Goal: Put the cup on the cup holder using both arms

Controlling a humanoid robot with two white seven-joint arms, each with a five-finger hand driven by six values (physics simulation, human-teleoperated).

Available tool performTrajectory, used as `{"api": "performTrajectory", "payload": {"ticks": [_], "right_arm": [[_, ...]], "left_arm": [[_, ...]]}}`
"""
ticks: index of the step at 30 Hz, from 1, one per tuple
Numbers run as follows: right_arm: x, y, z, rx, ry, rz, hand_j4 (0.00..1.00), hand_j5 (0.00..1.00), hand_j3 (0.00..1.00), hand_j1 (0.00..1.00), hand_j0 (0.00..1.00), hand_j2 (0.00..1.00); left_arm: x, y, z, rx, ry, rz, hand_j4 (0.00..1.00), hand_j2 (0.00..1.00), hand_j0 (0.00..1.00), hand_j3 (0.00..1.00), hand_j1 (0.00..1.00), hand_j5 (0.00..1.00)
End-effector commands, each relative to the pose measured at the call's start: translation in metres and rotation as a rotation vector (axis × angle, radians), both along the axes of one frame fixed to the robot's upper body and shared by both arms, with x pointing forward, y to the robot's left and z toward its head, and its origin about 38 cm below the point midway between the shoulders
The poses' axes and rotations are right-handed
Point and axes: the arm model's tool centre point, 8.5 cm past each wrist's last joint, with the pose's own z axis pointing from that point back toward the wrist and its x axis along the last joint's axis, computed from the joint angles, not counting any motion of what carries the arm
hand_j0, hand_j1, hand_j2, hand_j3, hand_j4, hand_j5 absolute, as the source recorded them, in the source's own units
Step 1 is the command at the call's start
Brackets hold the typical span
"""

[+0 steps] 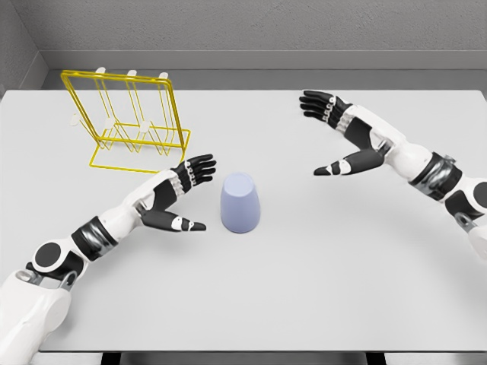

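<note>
I see the cup ungrasped on the table. My left hand sits just beside it, right hand well apart, fingers spread on both. The holder beyond the cup awaits.

The cup is set upside down near the middle of the table, and the cup holder is placed behind it to the left, well apart. The left hand is held just beside the cup on its left, while the right hand is held farther off to the right and behind.
</note>
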Motion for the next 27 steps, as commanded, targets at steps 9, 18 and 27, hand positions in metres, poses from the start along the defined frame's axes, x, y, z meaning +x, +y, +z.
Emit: {"api": "performTrajectory", "payload": {"ticks": [9, 18, 27], "right_arm": [[-0.006, -0.046, 0.007, -0.114, -0.113, -0.044, 1.00, 1.00, 1.00, 1.00, 1.00, 1.00], [0.004, -0.077, 0.003, -0.519, -0.248, -0.054, 1.00, 1.00, 1.00, 1.00, 1.00, 1.00], [0.010, -0.100, 0.016, -0.560, -0.253, -0.099, 1.00, 1.00, 1.00, 1.00, 1.00, 1.00]], "left_arm": [[0.006, -0.012, -0.017, -0.004, 0.034, 0.018, 1.00, 1.00, 1.00, 1.00, 1.00, 1.00], [0.006, -0.014, -0.017, 0.061, 0.005, 0.010, 1.00, 1.00, 1.00, 1.00, 1.00, 1.00], [0.010, -0.011, -0.014, 0.077, -0.021, 0.040, 1.00, 1.00, 1.00, 1.00, 1.00, 1.00]]}}
